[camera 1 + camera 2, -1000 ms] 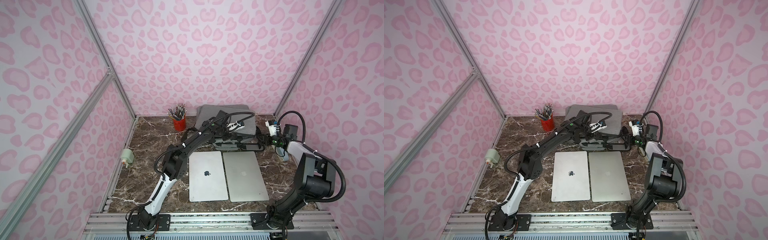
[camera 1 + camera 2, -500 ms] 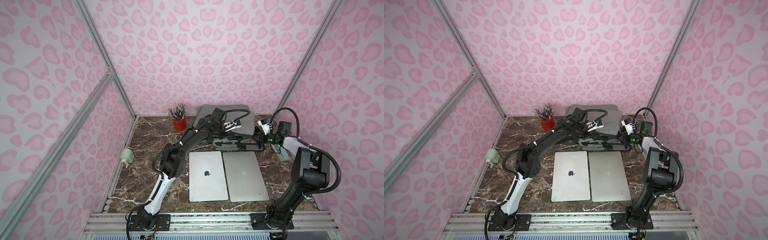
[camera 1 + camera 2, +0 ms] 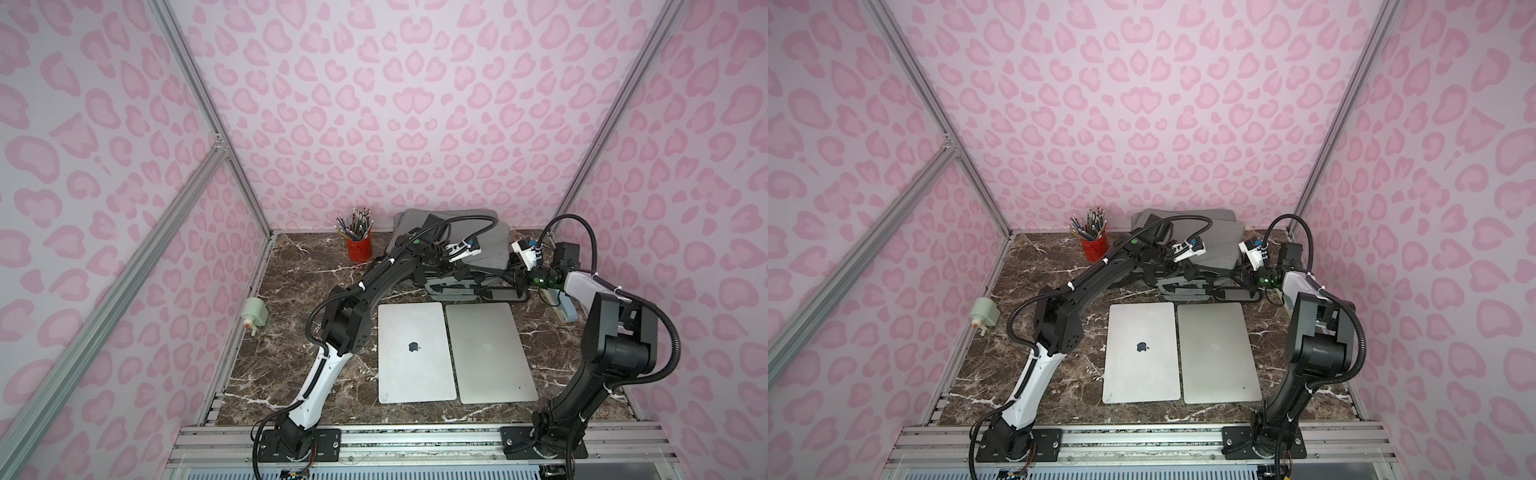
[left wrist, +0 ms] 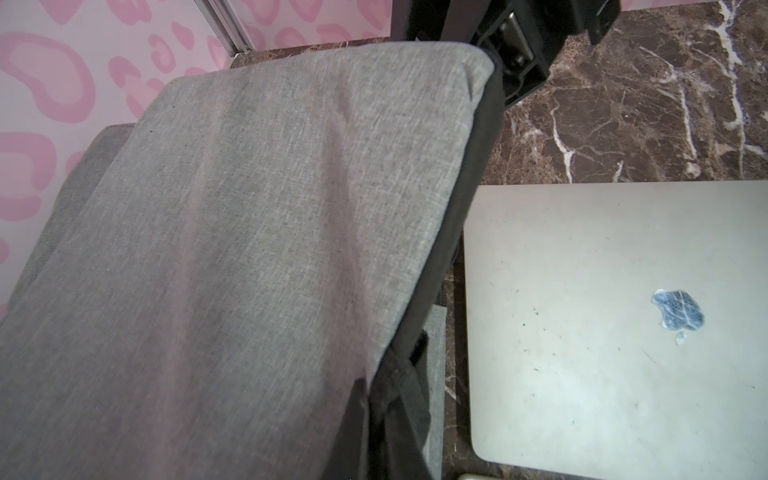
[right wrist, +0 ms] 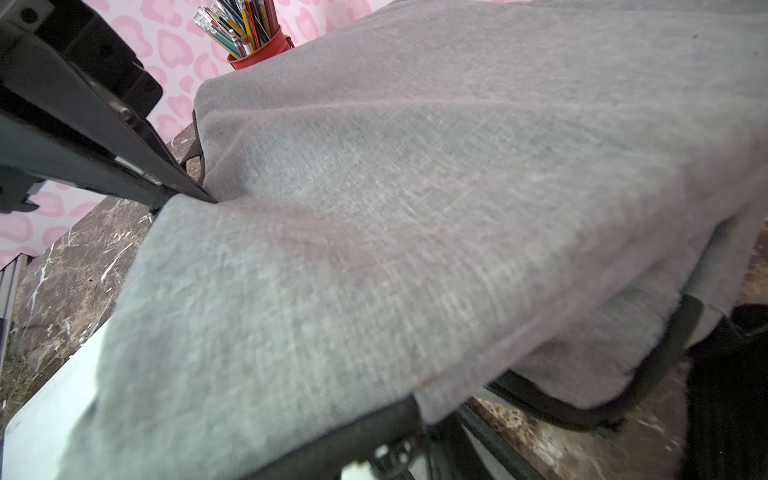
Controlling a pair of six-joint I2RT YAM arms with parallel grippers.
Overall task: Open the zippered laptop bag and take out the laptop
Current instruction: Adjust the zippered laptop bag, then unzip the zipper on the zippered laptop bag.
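Observation:
The grey fabric laptop bag lies at the back of the marble table. It fills the left wrist view and the right wrist view. My left gripper is shut on the bag's front edge, and its dark fingers run into a fold of the fabric. My right gripper sits at the bag's right front corner, its jaws hidden by cloth and blur. Two closed silver laptops lie side by side in front of the bag. What the bag holds is hidden.
A red cup of pencils stands left of the bag. More grey fabric lies behind and under the bag. A black strap trails at its front right. A pale green object rests at the left edge, and a blue-grey object lies by the right arm.
My right arm has swung left to the bag's right front corner, and its jaws have narrowed. The left arm has stayed on the bag's front edge.

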